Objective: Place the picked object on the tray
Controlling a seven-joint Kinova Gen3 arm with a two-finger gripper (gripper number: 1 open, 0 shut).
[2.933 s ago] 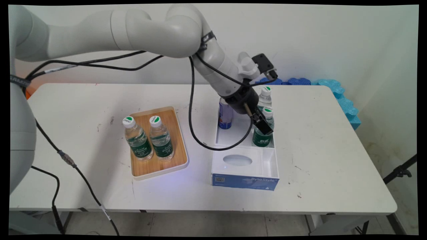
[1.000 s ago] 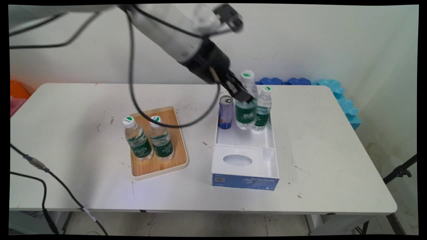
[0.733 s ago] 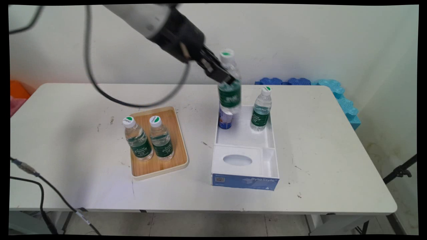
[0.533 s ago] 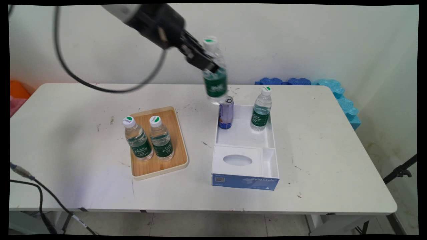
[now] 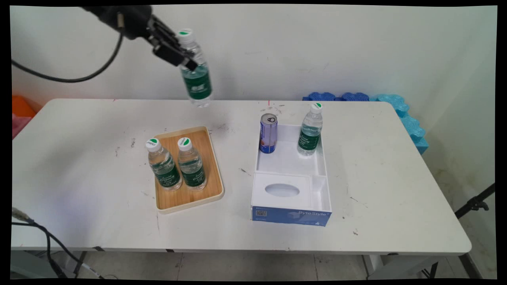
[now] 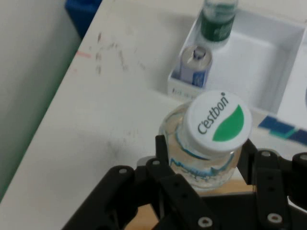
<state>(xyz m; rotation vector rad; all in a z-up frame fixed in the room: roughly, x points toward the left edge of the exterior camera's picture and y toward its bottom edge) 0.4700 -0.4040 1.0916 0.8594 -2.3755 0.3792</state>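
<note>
My gripper (image 5: 180, 53) (image 6: 204, 153) is shut on a water bottle (image 5: 195, 75) (image 6: 208, 139) with a green label and a white-and-green cap, held high above the table's far side, upright and slightly tilted. Below and nearer stands a wooden tray (image 5: 210, 158) carrying two like bottles (image 5: 162, 166) (image 5: 191, 164). To the right, a white box (image 5: 323, 158) (image 6: 288, 62) holds a blue can (image 5: 268, 133) (image 6: 194, 67) and another water bottle (image 5: 310, 130) (image 6: 217, 21).
The white box's near part has a lid with an oval hole (image 5: 282, 190) and a blue front. Blue foam pieces (image 5: 396, 107) lie at the table's far right edge. Black cables (image 5: 59, 77) hang from the arm at the upper left.
The gripper lifted the water bottle out of the white box and carried it up and to the left, from over the can to above the table's far side behind the tray.
</note>
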